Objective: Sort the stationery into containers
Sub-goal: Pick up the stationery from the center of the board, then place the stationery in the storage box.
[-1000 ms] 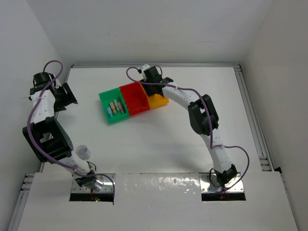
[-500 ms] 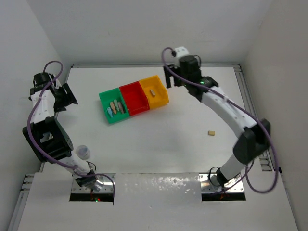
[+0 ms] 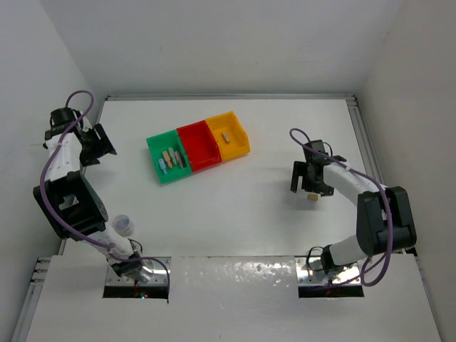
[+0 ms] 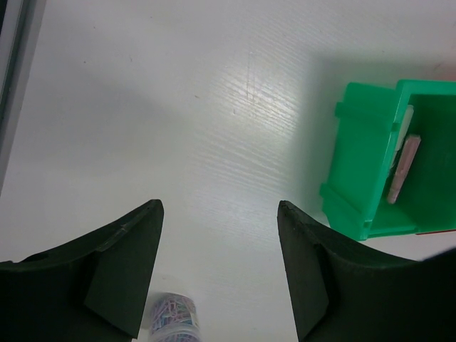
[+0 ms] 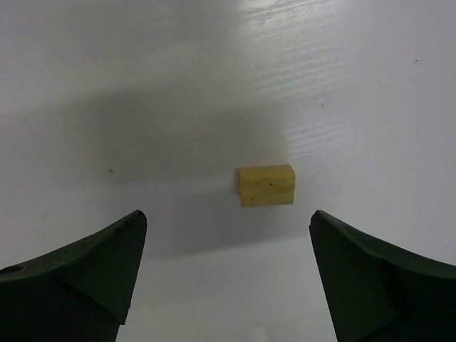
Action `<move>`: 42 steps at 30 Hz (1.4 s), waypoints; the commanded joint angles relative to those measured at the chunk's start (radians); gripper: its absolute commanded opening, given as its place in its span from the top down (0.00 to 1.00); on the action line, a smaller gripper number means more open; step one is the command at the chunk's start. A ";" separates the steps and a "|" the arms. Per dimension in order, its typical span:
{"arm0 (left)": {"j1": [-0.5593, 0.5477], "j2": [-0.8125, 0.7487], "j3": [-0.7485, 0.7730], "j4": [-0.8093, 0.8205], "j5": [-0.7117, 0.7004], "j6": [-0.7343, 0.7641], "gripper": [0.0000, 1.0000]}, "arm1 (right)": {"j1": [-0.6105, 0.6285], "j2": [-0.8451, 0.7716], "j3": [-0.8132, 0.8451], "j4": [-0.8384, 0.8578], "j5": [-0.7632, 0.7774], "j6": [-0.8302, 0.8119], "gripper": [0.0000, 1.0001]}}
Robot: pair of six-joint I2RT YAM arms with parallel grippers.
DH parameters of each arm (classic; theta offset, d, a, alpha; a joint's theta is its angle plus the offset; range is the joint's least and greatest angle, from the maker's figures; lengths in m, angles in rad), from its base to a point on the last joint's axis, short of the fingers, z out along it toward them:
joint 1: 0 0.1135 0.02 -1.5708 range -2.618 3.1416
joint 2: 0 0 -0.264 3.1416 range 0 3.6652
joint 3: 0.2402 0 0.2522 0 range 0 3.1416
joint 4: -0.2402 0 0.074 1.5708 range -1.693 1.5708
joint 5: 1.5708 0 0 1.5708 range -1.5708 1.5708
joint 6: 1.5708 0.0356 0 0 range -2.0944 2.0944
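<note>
I've got my right jaws spread wide above the block (image 5: 266, 185), which lies on the worktop (image 3: 235, 214) between them, untouched; my left jaws gape open, holding nothing, near the green bin (image 4: 356, 171), sticks (image 3: 171, 158) inside

A white table (image 3: 235, 214) sits inside plain white walls (image 3: 214, 43), with a metal rail (image 3: 375, 178) running along its right edge and a glossy white panel (image 3: 235, 274) across its near edge.
</note>
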 commanded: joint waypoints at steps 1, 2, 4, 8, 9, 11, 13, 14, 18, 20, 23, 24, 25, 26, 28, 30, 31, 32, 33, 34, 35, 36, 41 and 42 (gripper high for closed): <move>0.010 -0.011 0.032 0.018 0.014 0.005 0.37 | -0.018 0.015 -0.020 0.073 -0.001 0.029 0.07; 0.011 -0.018 0.031 0.018 0.011 0.011 0.37 | -0.028 0.021 -0.032 0.084 0.008 0.026 0.08; 0.013 -0.025 0.028 0.018 0.006 0.012 0.37 | -0.035 0.040 -0.061 0.111 0.019 0.008 0.13; 0.017 -0.034 0.028 0.015 0.009 0.011 0.37 | -0.060 0.060 -0.098 0.154 0.033 -0.002 0.23; 0.016 -0.032 0.028 0.015 0.010 0.011 0.37 | -0.066 0.067 -0.101 0.165 0.036 -0.006 0.29; 0.020 -0.029 0.031 0.014 0.018 0.005 0.37 | -0.078 0.074 -0.106 0.170 0.021 -0.011 0.35; 0.019 -0.031 0.035 0.014 0.020 0.006 0.37 | -0.083 0.066 -0.115 0.192 0.010 -0.015 0.42; 0.022 -0.031 0.038 0.014 0.020 0.005 0.37 | -0.081 0.063 -0.124 0.200 0.008 -0.015 0.46; 0.023 -0.021 0.066 0.001 0.015 0.005 0.37 | -0.083 0.055 -0.135 0.206 0.002 -0.005 0.73; 0.027 -0.020 0.074 -0.002 0.018 0.005 0.37 | -0.083 0.041 -0.138 0.206 -0.001 -0.002 0.84; 0.028 -0.020 0.081 -0.002 0.021 0.003 0.37 | -0.081 0.012 -0.136 0.202 -0.002 -0.002 0.98; 0.028 -0.018 0.081 -0.002 0.021 0.005 0.37 | -0.072 -0.003 -0.124 0.190 0.004 -0.003 1.00; 0.028 -0.017 0.081 0.000 0.021 0.002 0.37 | -0.060 -0.011 -0.107 0.162 0.008 -0.005 1.00; 0.030 -0.015 0.081 0.000 0.023 0.002 0.37 | -0.046 -0.020 -0.087 0.145 0.011 -0.006 1.00; 0.030 -0.011 0.080 0.003 0.023 0.003 0.37 | 0.019 -0.034 -0.010 0.121 0.021 0.001 1.00; 0.030 -0.003 0.080 0.006 0.021 0.000 0.37 | 0.073 -0.035 0.060 0.120 0.005 0.031 1.00; 0.030 0.008 0.089 0.006 0.020 -0.005 0.37 | 0.118 -0.028 0.151 0.127 -0.011 0.047 1.00; 0.031 0.015 0.097 0.005 0.023 -0.005 0.37 | 0.136 0.009 0.202 0.143 -0.021 0.101 1.00; 0.031 0.020 0.106 0.001 0.027 -0.006 0.37 | 0.165 0.032 0.256 0.157 -0.036 0.136 1.00; 0.031 0.032 0.113 -0.003 0.038 -0.011 0.37 | 0.179 0.061 0.360 0.179 -0.045 0.174 1.00; 0.031 0.037 0.130 -0.008 0.043 -0.012 0.37 | 0.196 0.092 0.411 0.218 -0.053 0.258 1.00; 0.034 0.040 0.135 -0.008 0.047 -0.015 0.37 | 0.222 0.165 0.463 0.241 -0.045 0.302 1.00; 0.042 0.020 0.124 -0.009 0.053 -0.005 0.37 | 0.291 0.386 0.771 0.280 0.079 0.660 1.00; 0.046 0.014 0.123 -0.008 0.049 0.008 0.37 | 0.314 0.446 0.810 0.268 0.135 0.722 1.00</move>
